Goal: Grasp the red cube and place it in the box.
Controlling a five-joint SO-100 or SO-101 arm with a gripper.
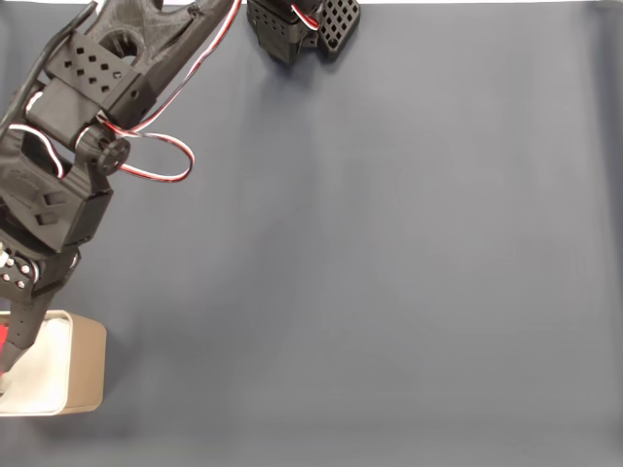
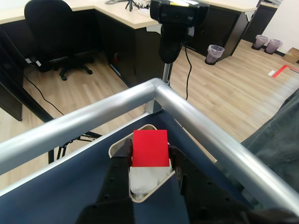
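- The red cube (image 2: 149, 148) is sitting clamped between the two fingers of the gripper (image 2: 150, 156) in the wrist view, directly above the box (image 2: 140, 196).
- In the fixed view, a red sliver of the cube (image 1: 3, 337) is showing at the 9 o'clock edge, over the box (image 1: 86, 362).
- The box is resting on the blue-grey table cover (image 1: 389, 272) at the 8 o'clock corner of the fixed view; its white interior is facing up.
- The gripper (image 1: 8, 355) is hanging over the box opening, with the arm (image 1: 88, 107) reaching in from 11 o'clock.
- Red-and-white wires (image 1: 161, 156) are looping off the arm.
- In the wrist view, a metal rail (image 2: 154, 93) is framing the table corner at 12 o'clock; an office chair (image 2: 56, 32) is standing beyond at 10 o'clock.
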